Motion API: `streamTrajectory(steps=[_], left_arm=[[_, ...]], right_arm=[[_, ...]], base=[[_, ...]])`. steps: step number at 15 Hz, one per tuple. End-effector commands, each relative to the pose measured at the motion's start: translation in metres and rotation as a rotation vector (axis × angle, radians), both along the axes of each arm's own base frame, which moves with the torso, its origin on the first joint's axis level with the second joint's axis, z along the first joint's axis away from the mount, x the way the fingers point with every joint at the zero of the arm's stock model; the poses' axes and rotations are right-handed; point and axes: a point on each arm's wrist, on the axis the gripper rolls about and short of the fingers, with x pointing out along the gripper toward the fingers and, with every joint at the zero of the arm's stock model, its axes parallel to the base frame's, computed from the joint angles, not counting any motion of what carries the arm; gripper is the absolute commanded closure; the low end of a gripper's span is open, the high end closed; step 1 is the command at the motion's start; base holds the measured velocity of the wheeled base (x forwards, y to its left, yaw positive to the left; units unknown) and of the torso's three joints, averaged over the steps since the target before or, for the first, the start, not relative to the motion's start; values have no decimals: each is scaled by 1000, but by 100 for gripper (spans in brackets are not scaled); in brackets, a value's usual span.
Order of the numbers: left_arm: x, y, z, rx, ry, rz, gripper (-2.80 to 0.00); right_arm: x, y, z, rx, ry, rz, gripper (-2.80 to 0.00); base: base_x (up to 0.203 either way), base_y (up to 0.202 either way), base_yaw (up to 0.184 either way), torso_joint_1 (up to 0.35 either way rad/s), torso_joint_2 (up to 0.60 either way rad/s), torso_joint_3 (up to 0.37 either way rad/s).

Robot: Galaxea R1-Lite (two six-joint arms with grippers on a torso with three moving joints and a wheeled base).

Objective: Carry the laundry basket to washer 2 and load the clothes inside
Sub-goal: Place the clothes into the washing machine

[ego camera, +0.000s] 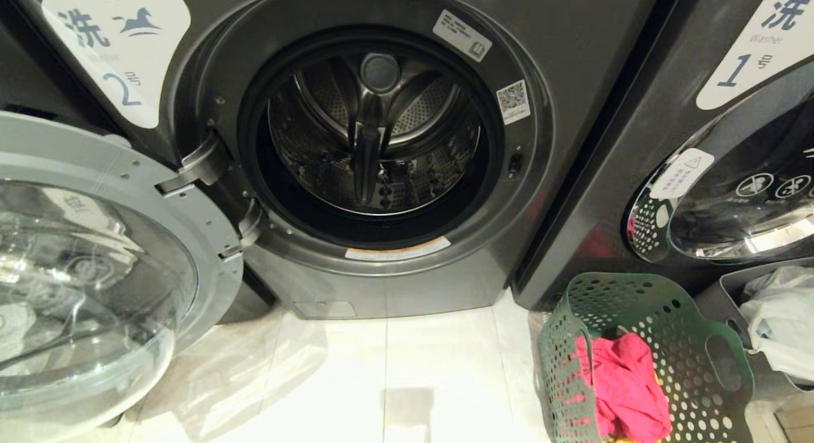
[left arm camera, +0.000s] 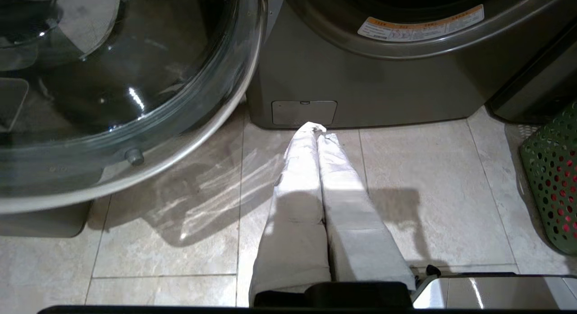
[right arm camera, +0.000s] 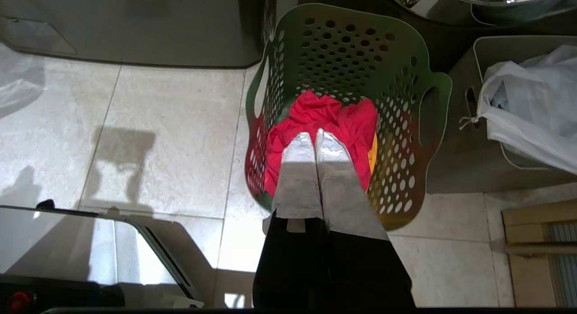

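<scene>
Washer 2 is the biggest thing here, a dark grey metal box that fills the head view from 9 to 1 o'clock. Its round mouth is wide open, and the shiny steel drum inside is dotted with tiny holes. Its white label shows a horse and a 2. The door swings out at 8 o'clock, a grey ring around a bulging bowl of clear glass.

Another dark washer marked 1 stands at 3 o'clock, with its door closed.

The floor is pale, smooth tile.

The laundry basket sits on the floor at 5 o'clock, just in front of the washer marked 1. It is dark green plastic, full of round holes, with a wide rim and handle slots. The clothes lie soft and crumpled inside, bright pink-red on top, a bit of yellow below.

A grey bin with a white bag stands beside the basket.

The left gripper hangs over the floor by washer 2, jaws pressed together. The right gripper hangs over the clothes, jaws pressed together, holding nothing.
</scene>
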Motion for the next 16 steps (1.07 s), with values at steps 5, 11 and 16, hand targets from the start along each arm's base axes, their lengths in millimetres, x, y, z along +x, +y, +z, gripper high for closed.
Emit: streamTrajectory(steps=[5,11,16], left_arm=[[0,0,0,-2,2,0,0],[0,0,0,-1,2,0,0],[0,0,0,-1,2,0,0]], right_arm=[[0,0,0,-3,0,1,0],[0,0,0,0,2,-6,0],[-2,-1,7,-12,-24,-32,0]], base=[[194,0,-1,3,2,2],[81,0,0,4,0,1],[0,0,0,0,0,0]])
